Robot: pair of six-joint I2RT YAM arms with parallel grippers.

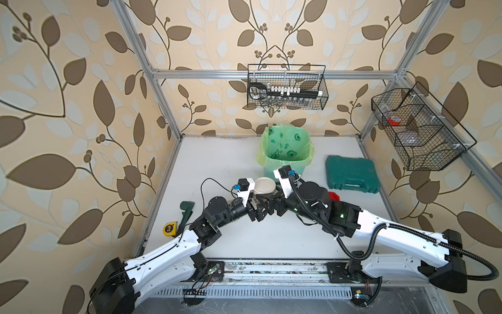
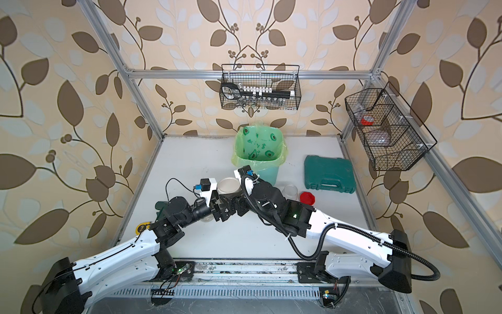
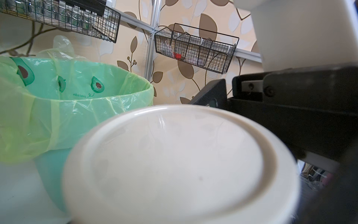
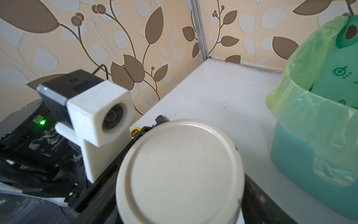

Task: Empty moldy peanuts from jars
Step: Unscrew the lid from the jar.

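Note:
A squat clear jar with a flat beige lid [image 1: 265, 186] is held just in front of the mint-green bin [image 1: 271, 174]. My left gripper [image 1: 255, 202] grips the jar's body from the left, under the lid. In the left wrist view the lid [image 3: 180, 164] fills the lower middle of the frame and hides the jaws. My right gripper [image 1: 273, 195] comes in from the right, and its black fingers [image 4: 253, 195] are open at the lid, not yet gripping it. An open clear jar [image 2: 290, 190] and a red lid [image 2: 307, 197] stand on the table behind the right arm. The moldy peanuts are hidden.
The bin's green avocado-print bag [image 3: 77, 100] stands open right behind the jar. A dark green tool case [image 1: 351, 174] lies at the right. A yellow tape measure [image 1: 169, 228] and a dark green tool [image 1: 186, 210] lie at the left edge. Wire baskets [image 1: 288, 87] [image 1: 418, 130] hang on the walls.

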